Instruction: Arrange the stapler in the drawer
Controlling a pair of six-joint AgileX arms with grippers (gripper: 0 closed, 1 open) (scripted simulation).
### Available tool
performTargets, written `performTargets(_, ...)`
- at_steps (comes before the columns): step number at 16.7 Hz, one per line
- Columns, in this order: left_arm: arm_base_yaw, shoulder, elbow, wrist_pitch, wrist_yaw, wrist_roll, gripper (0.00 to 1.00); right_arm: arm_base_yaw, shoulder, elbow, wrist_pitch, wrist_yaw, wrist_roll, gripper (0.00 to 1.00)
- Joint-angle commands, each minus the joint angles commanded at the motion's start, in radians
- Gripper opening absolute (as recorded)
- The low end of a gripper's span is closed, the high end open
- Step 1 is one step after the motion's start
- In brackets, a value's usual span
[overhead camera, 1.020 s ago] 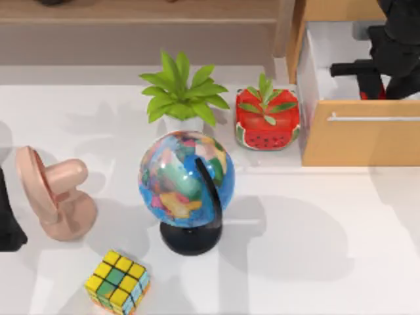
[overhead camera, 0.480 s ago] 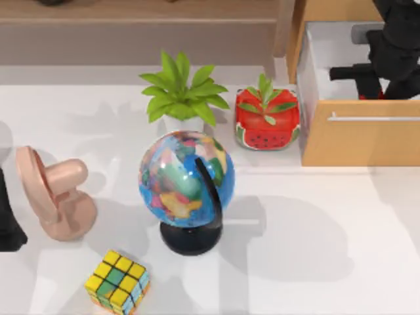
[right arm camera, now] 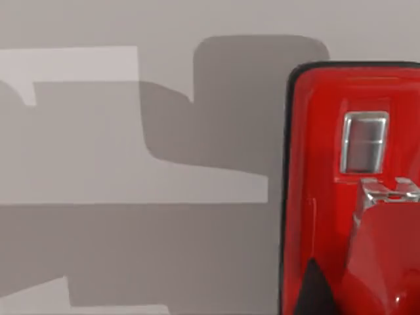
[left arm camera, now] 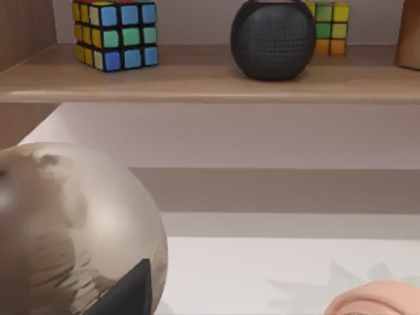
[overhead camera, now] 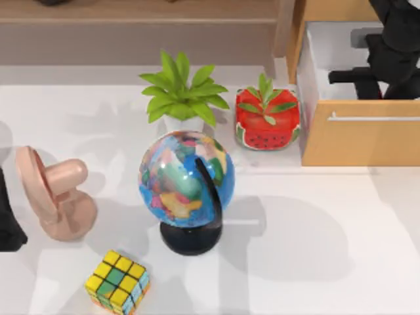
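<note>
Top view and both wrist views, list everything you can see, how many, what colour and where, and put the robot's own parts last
stapler: one, glossy red, close under the right wrist camera, on a pale surface
drawer: one, light-brown wood, white inside, silver bar handle, table's back right
globe: one, multicoloured on black stand, table centre
green plant: one, white pot, behind the globe
watermelon planter: one, red, left of the drawer
pink fan: one, table's left
puzzle cube: one, front left on table
shelf cubes: two, on the wooden shelf
speaker: one, black, between them
right gripper: black, over the drawer's inside
left arm: black, parked at the table's left edge
</note>
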Motion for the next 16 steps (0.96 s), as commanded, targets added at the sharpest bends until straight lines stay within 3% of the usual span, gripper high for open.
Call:
performTargets(10, 0.000, 0.000, 0.000, 0.000, 0.000, 0.000, 1.00, 0.000, 0.000, 0.000, 0.000, 0.000, 0.000, 0.98)
performTargets(16, 0.000, 0.000, 0.000, 0.000, 0.000, 0.000, 1.00, 0.000, 0.000, 0.000, 0.000, 0.000, 0.000, 1.00)
